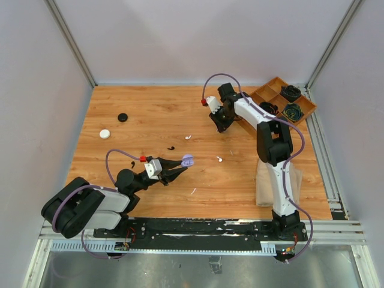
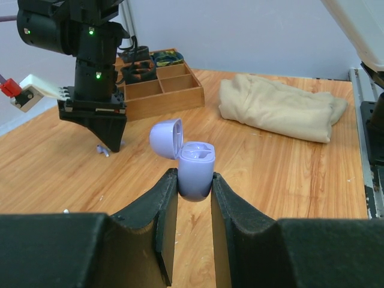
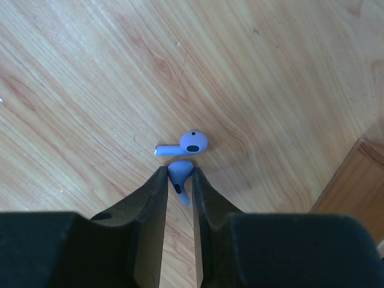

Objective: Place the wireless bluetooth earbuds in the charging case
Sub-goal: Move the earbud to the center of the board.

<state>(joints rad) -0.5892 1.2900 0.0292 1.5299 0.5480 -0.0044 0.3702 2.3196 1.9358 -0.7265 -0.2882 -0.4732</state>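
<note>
Nearest first: the left tool (image 2: 195, 180) is squeezing the lower half of the lavender charging case (image 2: 196, 168), one finger pressing each side. The case is standing upright above the counter (image 1: 150, 102), its lid hanging open to the left in the left wrist view.

A thin white sliver (image 1: 193, 191) is lying just right of that tool in the top view. A beige cloth (image 2: 276, 108) is lying bunched at the right side, by the right arm.

Farther out, one white earbud (image 1: 219, 159) is resting right of the case. A black earbud (image 1: 171, 147) and another white earbud (image 1: 188, 137) are lying a little beyond, each apart from the others.

Beyond those, the right tool (image 3: 179, 175) is pointing down at the counter, its fingers closing on a lavender earbud (image 3: 180, 171), stem toward the camera. Cannot tell whether this bud is lifting clear of the wood. A second lavender earbud (image 3: 191, 143) is lying flat just beyond the fingertips, stem to the left.

Far left, a white disc (image 1: 105, 134) and a black disc (image 1: 122, 117) are sitting near each other. A wooden tray (image 2: 162, 105) is sitting at the far right corner, dark items filling some compartments.
</note>
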